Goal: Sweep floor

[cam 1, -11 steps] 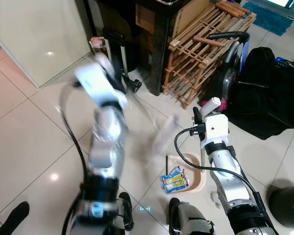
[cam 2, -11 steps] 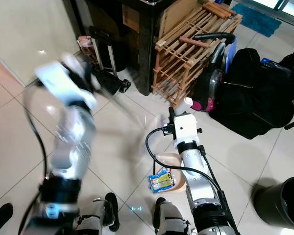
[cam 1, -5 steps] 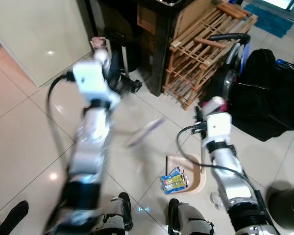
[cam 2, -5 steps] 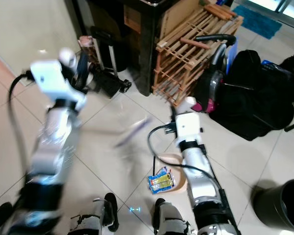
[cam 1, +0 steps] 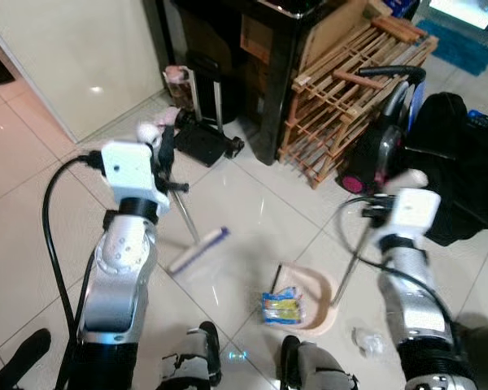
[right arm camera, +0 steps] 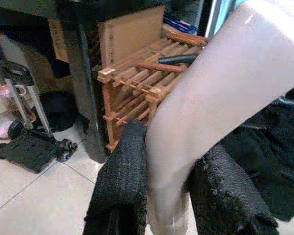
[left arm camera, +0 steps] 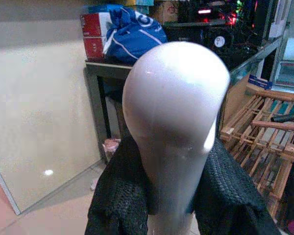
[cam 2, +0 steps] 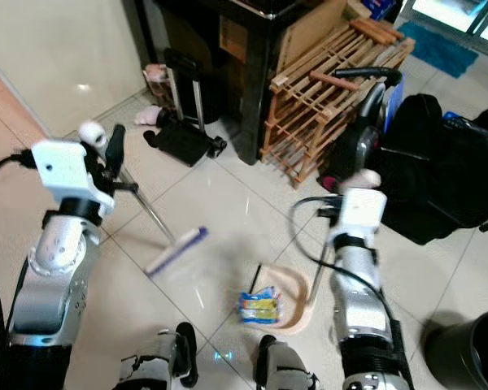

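My left gripper (cam 1: 164, 148) is shut on the white knob of a broom handle (left arm camera: 171, 107), black fingers (left arm camera: 116, 196) on both sides of it. The thin shaft slants down to the broom head (cam 1: 198, 249), which rests on the tiles left of the dustpan. My right gripper (cam 2: 359, 183) is shut on the pale top of the dustpan handle (right arm camera: 210, 98). The beige dustpan (cam 1: 320, 291) lies on the floor between my arms with a colourful wrapper (cam 1: 281, 307) in it. A crumpled clear scrap (cam 1: 366, 341) lies on the tiles right of the pan.
Ahead stand a black cabinet (cam 1: 264, 49), a folded trolley (cam 1: 205, 122) and a wooden rack (cam 1: 354, 89). A vacuum cleaner (cam 1: 382, 138) and a black bag (cam 1: 464, 162) sit at the right, a dark bin (cam 2: 472, 349) at the lower right. A black shoe (cam 1: 16, 357) shows at the lower left.
My left arm has swung left, bringing the broom head onto the tiles left of the dustpan. My right arm has shifted right with the dustpan handle. The camera has also shifted.
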Tool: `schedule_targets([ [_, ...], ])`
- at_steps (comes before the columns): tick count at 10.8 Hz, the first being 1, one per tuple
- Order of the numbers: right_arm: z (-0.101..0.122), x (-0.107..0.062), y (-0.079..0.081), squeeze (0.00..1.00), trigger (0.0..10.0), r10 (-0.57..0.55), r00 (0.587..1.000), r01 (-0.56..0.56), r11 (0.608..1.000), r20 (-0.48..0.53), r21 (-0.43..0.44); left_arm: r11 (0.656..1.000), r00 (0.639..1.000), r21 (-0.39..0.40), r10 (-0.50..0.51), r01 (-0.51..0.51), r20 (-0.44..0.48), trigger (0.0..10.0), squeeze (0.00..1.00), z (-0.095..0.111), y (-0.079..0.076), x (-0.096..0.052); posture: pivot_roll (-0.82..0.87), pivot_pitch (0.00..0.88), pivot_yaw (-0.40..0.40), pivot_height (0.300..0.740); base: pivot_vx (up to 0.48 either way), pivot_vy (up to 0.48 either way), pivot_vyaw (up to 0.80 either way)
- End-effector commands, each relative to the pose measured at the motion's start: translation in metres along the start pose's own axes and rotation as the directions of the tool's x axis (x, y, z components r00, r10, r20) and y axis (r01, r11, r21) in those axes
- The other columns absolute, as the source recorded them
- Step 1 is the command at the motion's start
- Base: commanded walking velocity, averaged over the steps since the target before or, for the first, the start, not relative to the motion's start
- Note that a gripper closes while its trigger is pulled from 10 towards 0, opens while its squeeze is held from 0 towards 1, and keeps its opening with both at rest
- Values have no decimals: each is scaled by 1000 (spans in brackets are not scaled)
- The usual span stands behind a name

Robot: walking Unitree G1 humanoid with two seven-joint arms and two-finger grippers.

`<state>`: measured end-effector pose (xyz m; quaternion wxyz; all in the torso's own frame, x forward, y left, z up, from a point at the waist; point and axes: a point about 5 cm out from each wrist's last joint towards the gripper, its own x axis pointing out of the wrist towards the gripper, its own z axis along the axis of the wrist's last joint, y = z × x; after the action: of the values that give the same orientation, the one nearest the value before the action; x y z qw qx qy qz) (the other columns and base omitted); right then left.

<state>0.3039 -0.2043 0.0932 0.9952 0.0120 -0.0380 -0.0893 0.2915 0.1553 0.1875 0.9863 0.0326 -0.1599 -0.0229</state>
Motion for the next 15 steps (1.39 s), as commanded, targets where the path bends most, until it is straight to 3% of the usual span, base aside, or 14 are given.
schedule_targets([
  [1, -10, -4, -3, 0, 10000, -15, 998, 16, 1000, -55, 24, 1000, 999, 12, -14, 14, 32, 10000, 0, 6, -6, -2, 18, 177, 0, 740, 0, 0, 0],
  [5, -6, -5, -4, 0, 10000, -8, 999, 11, 998, -48, 55, 1000, 999, 4, 2, -2, 38, 10000, 0, -1, -16, -1, 2, 173, 0, 740, 0, 0, 0],
  [9, 12, 5, -8, 0, 10000, -77, 997, 78, 974, -14, 212, 999, 998, -41, 31, -29, 51, 10000, 0, 1, -18, 0, 0, 162, 0, 740, 0, 0, 0],
  [11, 17, 9, -5, 0, 10000, -77, 997, 76, 972, -2, 223, 998, 997, -49, 43, -40, 61, 10000, 0, 3, -19, 2, 4, 155, -2, 740, 0, 0, 0],
  [13, 22, 14, 3, 0, 10000, -81, 997, 76, 969, 13, 236, 989, 993, -119, 100, -92, 68, 10000, 0, 12, -22, 7, 7, 156, -2, 740, 0, 0, 0],
  [15, 18, 16, 12, 0, 10000, -98, 995, 95, 974, 4, 208, 956, 980, -264, 161, -126, 113, 10000, 0, 40, -34, 20, 17, 157, -1, 740, 0, 0, 0],
])
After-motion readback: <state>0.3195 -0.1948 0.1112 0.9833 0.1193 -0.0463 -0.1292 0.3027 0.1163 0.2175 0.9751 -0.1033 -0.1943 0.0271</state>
